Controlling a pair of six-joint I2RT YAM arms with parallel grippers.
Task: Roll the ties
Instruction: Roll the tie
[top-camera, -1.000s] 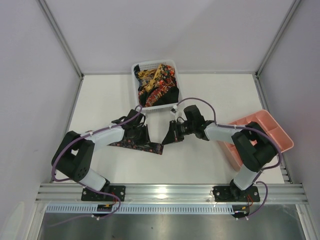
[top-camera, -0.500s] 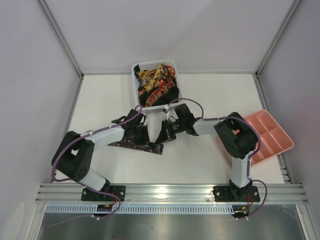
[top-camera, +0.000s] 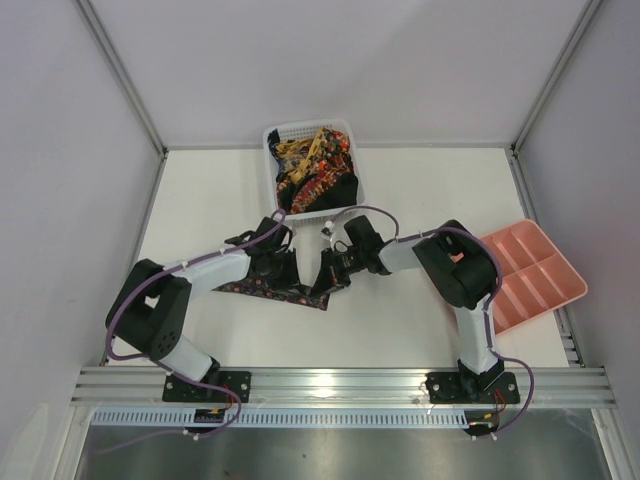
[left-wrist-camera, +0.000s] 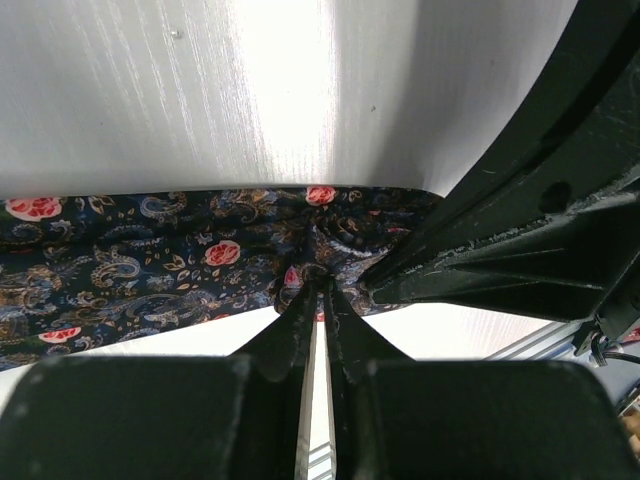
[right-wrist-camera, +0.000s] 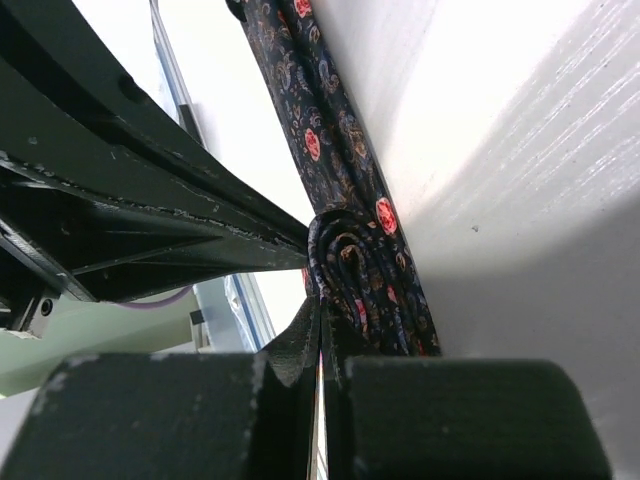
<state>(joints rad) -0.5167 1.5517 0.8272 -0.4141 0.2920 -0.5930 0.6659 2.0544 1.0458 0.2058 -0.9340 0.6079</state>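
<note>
White tabletop (top-camera: 420, 330) lies under both arms. The right pincer (top-camera: 330, 268) has swung in leftward and shut, its tips against the coiled end of the patterned tie (top-camera: 262, 290). Just beside it, the left pincer (top-camera: 283, 263) pinches the tie's flat length. The roll looks barely started.

Tie (top-camera: 262, 289), basket (top-camera: 308, 125), tray (top-camera: 545, 265) on table (top-camera: 200, 200)

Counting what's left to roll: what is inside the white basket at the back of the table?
The white basket holds a tangled heap of ties, red, orange and yellow patterns with black parts. Their number and whatever lies under the top layer are covered.
</note>
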